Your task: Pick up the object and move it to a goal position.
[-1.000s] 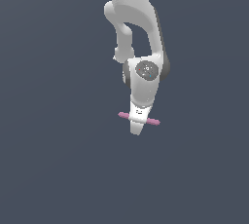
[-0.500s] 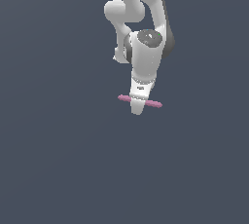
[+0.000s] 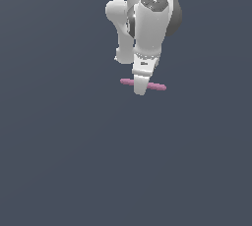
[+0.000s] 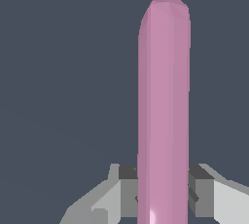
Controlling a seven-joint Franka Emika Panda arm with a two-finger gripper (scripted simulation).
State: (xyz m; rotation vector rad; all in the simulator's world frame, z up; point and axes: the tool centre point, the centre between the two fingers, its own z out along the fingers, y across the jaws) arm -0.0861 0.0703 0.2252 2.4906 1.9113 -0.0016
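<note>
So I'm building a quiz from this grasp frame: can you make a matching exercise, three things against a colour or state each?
Things:
1. rod
2. gripper
3. arm

Colour or state:
A. white, reaching down from above
B. pink, sticking out on both sides of the fingers
C. closed on the rod, grey pads against it

Pairs: 1-B, 2-C, 3-A

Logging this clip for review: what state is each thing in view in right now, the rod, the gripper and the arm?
pink rod: held crosswise between the gripper's fingers, both ends sticking out past them in the exterior view, slightly tilted.
gripper: shut on the pink rod, a finger pressed against each side of it.
arm: reaching down from the top of the exterior view, wrist pointing downward.
</note>
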